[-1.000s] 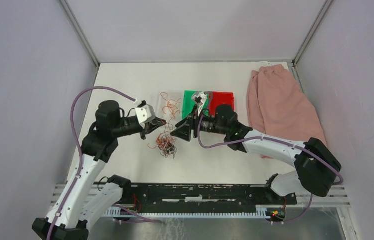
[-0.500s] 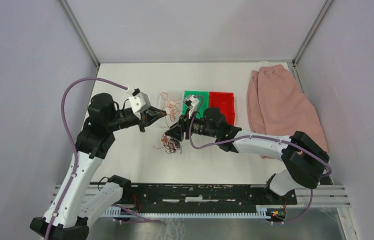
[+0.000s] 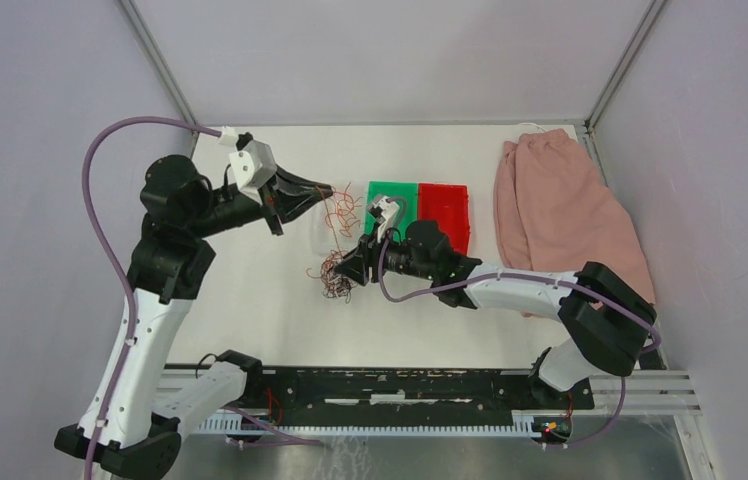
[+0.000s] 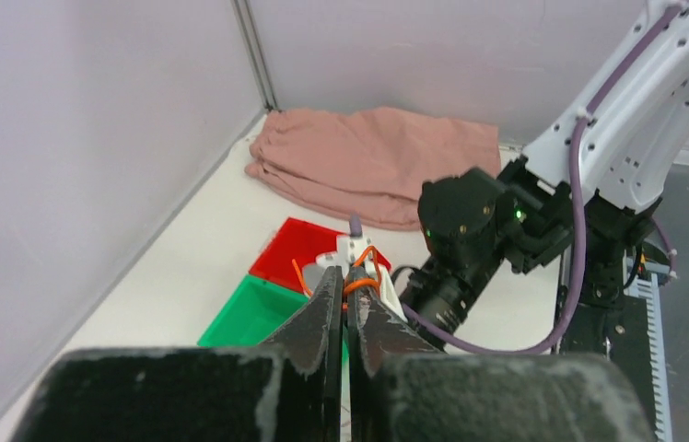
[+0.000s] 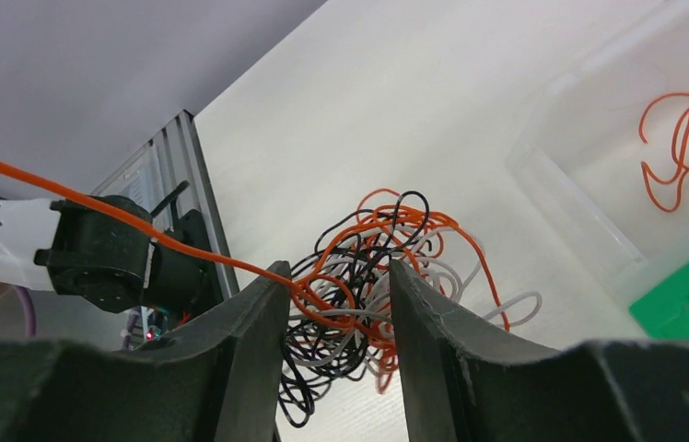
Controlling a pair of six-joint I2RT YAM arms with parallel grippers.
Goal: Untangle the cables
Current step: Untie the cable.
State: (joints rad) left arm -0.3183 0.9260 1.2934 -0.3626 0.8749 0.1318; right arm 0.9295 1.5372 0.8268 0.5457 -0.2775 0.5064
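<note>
Clump of cables (image 3: 333, 278) hanging above the table (image 3: 250, 300), mid-scene, just near of a clear tray (image 5: 562, 207). Around the clump, the right gripper (image 5: 338, 269), low, jaws half apart, tangle between them. Up at the far left, the left gripper (image 3: 325, 187), pinched tight on one orange wire (image 5: 92, 204), strand taut from clump to tips. In the tray, loose orange wires (image 5: 677, 147). Right of the tray, a green bin (image 3: 390, 193), then a red bin (image 3: 445, 205). Further right, a pink cloth (image 3: 560, 215).

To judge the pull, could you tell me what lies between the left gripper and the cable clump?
A single orange wire, stretched from left gripper to clump; right wrist view.
</note>
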